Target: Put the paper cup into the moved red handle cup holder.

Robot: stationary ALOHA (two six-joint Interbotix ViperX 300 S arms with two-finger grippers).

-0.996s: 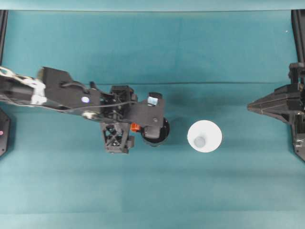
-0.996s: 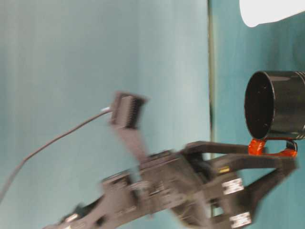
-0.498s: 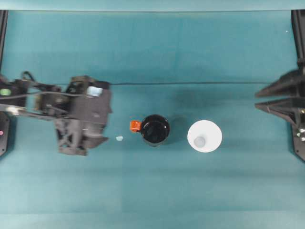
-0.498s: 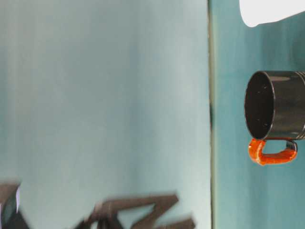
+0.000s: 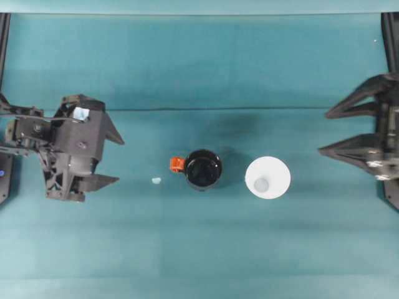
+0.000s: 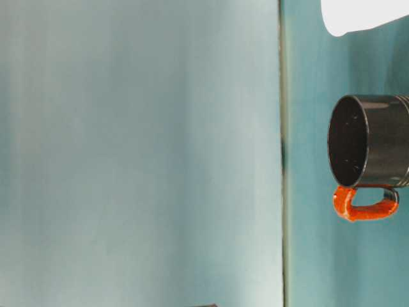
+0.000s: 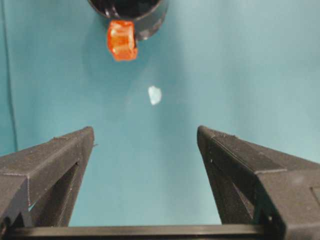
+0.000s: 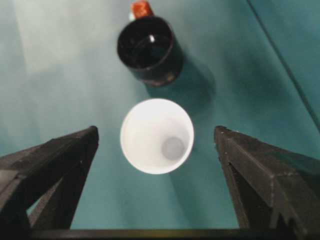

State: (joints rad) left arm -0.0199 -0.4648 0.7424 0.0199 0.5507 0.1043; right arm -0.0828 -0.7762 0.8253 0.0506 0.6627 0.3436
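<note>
Cup holder (image 5: pixel 202 169) is sitting upright near the middle of the teal table (image 5: pixel 199 249), glossy black, mouth facing up, its red handle (image 5: pixel 177 164) pointing toward the left arm's side. Paper cup (image 5: pixel 267 178) is standing upright just beside it on the right arm's side, apart from it with a strip of table showing between them, white inside with a greyish round patch at the bottom. Left gripper (image 5: pixel 112 161) is sitting well away from the holder at the left side of the overhead view, jaws spread wide and gripping nothing; its wrist view is showing both fingers (image 7: pixel 50 160) apart over bare table, with the holder's handle (image 7: pixel 121 40) far ahead at the top edge. Small pale scrap (image 5: pixel 156 180) is lying on the table between the left gripper and the holder, also showing in the left wrist view (image 7: pixel 154 95). Right gripper (image 5: pixel 324 132) is sitting at the right edge of the overhead view, well apart from the cup, jaws also spread wide and empty; its wrist view is looking down between the fingers (image 8: pixel 55 155) at the cup (image 8: pixel 157 135) with the holder (image 8: pixel 149 49) just beyond it. Table-level view is showing the holder (image 6: pixel 370 141) with its looped red handle (image 6: pixel 364 203) and a slice of the white cup (image 6: pixel 361 16) at the frame edge. No brand, label or readable writing is showing on the cup, holder or arms.
</note>
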